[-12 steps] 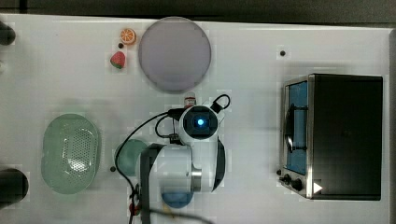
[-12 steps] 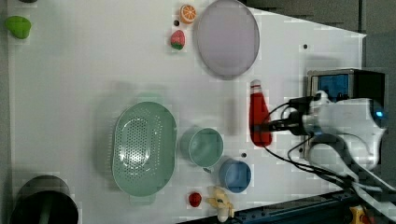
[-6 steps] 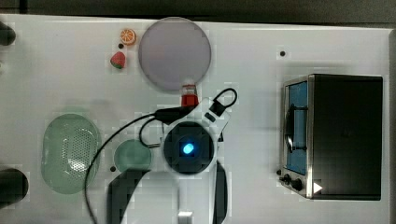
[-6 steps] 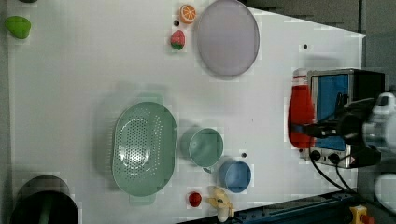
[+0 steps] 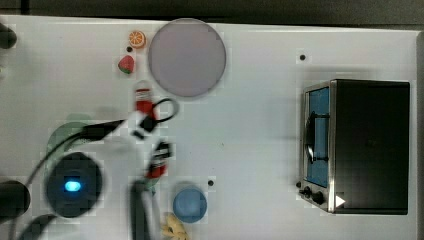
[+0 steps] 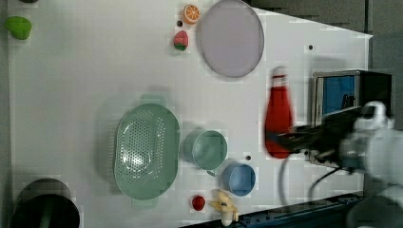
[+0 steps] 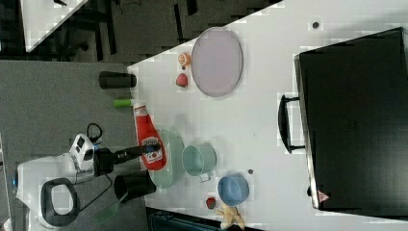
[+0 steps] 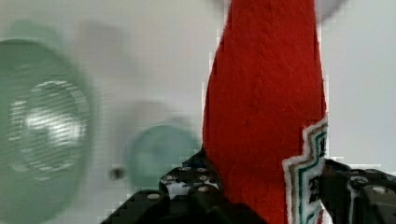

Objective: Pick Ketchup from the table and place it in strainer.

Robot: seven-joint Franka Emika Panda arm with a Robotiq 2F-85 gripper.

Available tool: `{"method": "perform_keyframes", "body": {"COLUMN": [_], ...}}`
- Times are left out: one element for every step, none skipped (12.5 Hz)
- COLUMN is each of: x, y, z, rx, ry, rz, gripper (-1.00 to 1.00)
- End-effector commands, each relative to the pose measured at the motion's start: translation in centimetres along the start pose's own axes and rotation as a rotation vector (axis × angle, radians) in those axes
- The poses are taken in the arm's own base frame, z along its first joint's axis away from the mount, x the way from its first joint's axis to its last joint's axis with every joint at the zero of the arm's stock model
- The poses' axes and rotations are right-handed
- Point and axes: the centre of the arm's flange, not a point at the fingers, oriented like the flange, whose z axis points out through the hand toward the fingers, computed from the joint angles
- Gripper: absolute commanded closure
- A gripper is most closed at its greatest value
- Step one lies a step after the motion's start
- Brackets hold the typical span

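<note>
Wrist view: hand [image 8: 261, 196] grips Ketchup [image 8: 266, 116] (label unreadable).

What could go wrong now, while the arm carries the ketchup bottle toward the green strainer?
1. The gripper holds the Ketchup only at its lower end, so the bottle might tilt or slip.
2. The green cup and blue cup sit close beside the strainer; a release off target might land in one.

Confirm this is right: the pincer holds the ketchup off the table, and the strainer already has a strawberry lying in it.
Not quite. The pincer does hold the ketchup off the table, but the strainer has nothing in it, as the left view shows.
</note>
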Motion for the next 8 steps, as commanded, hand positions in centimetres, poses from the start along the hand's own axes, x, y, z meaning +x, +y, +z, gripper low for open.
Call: {"method": "perform_keyframes", "body": {"x": [-0.6,-0.5,-0.3,-0.3,-0.4,-0.4,-0.5,-0.5], "y": [-6.4,-8.1,-9.8,-11.3,-12.6,-13.8,-15.0,-16.0], "z": [2.4,3.2,4.0,5.0,6.2,7.5,8.8,10.0], "rx": [0.029,0.042,0.064,0.088,0.109,0.132,0.157,0.187], "ry": [-0.044,-0.029,-0.005,0.005,0.000,-0.009,-0.018,-0.023], "rz": [0.159,0.178,0.198,0.210,0.231,0.256,0.270,0.279], "gripper": [-0.24,-0.24,-0.24,-0.24,-0.24,-0.24,-0.24,-0.24]}}
